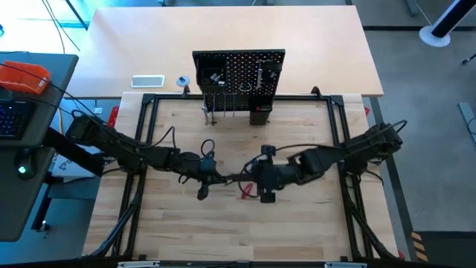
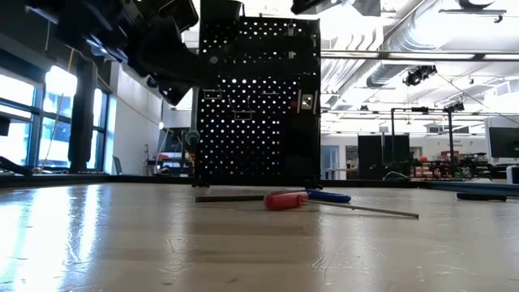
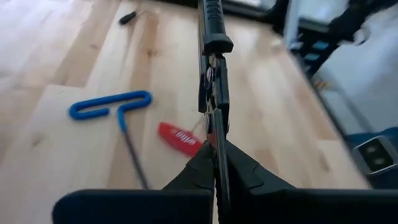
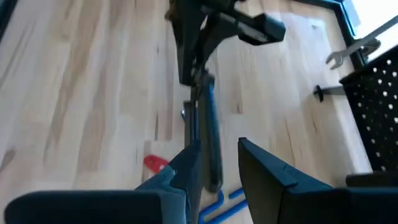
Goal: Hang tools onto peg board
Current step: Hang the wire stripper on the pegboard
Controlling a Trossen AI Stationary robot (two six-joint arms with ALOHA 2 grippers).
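Observation:
Black pliers (image 3: 212, 93) hang above the middle of the table with my left gripper (image 3: 214, 163) shut on them. Their handles (image 4: 210, 143) reach between the fingers of my right gripper (image 4: 219, 177), which stand apart; one handle runs close beside one finger (image 4: 186, 171), and I cannot tell whether they touch. On the table below lie a red-handled screwdriver (image 3: 177, 138) and a blue-handled T hex key (image 3: 112, 104). The peg board (image 1: 238, 78) stands upright at the table's far edge, with silver wrenches (image 4: 348, 50) hanging on it. My left gripper pinches the pliers between its two fingers at the thin end (image 3: 216, 146) short of the pivot (image 3: 208, 74), the handles pointing away toward my right gripper. The fingers lie along the pliers. The pliers are lifted clear of the table, seen edge-on.
A small dark tool (image 3: 127, 17) lies farther off on the wood, and another dark object (image 2: 482, 196) sits at the low view's right. A black frame (image 1: 149, 134) borders the work surface. A phone (image 1: 147, 81) lies behind it, left of the board.

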